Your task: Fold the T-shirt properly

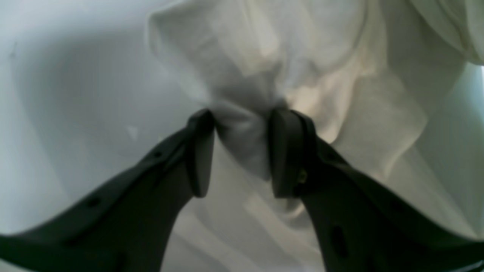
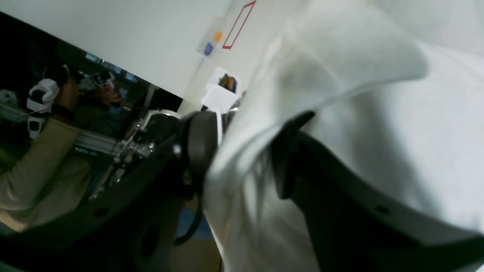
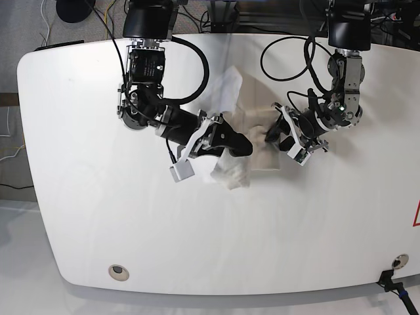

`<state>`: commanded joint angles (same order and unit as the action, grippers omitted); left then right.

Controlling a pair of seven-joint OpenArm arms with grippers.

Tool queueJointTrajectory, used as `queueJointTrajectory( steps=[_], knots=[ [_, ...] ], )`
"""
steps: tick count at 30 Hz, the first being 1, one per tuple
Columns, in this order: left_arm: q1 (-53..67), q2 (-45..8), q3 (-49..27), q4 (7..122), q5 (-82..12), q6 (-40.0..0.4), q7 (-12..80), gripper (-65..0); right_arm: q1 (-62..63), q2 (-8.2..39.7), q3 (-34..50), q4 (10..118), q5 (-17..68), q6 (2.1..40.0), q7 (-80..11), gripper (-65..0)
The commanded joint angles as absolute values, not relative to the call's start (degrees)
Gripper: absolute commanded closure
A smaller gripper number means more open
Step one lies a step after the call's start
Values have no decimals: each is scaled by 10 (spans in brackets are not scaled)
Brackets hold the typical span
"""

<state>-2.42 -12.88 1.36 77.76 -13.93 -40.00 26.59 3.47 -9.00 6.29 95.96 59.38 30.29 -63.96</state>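
The T-shirt (image 3: 257, 123) lies bunched into a small white heap at the middle of the table, and no print shows. One flap (image 3: 226, 88) stands up at the back and another (image 3: 233, 174) hangs at the front. My right gripper (image 3: 241, 147) is at the heap's left side, shut on a thick fold of the T-shirt (image 2: 340, 56), with cloth filling the gap between the fingers (image 2: 199, 143). From the right, my left gripper (image 3: 274, 134) pinches a gathered tuft of the T-shirt (image 1: 264, 56) between its pads (image 1: 281, 151).
The white tabletop (image 3: 98, 197) has a round hole (image 3: 117, 270) near the front left and a red mark (image 3: 417, 213) at the right edge. Cables (image 3: 289, 49) loop behind the arms. A person (image 2: 34, 173) stands beyond the table in the right wrist view.
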Motion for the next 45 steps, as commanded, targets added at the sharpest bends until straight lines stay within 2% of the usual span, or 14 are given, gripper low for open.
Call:
queueJointTrajectory(
  steps=[7,13,17,19,26,30,35,45],
  knots=[
    [-24,-129,14,778,-139,-400,266,-227,37,-90,11,960,551,303,-640,-235],
    [-24,-129,14,778,-139,-400,266,-227,38,-90,-17,960,551,246,-635,-240],
    [-24,-128,14,778,-139,-400,266,-227,39,-90,-15,960,551,239,-633,-357],
    [-24,-128,14,778,-139,-400,266,-227,44,-90,-15,961,551,239,-633,-391],
    [-25,-153,-1,813,-139,-400,266,-227,53,-58,-14,961,548,239,-633,-391],
    [-24,-175,-23,839,-138,-400,266,-227,54,-48,-14,962,514,239,-633,-391],
    [-24,-180,-43,890,-138,-400,267,-227,54,-48,-15,963,474,242,-633,-391],
    [-12,-180,-37,970,-140,-400,267,-227,54,-47,-15,963,473,243,-633,-391]
  ],
)
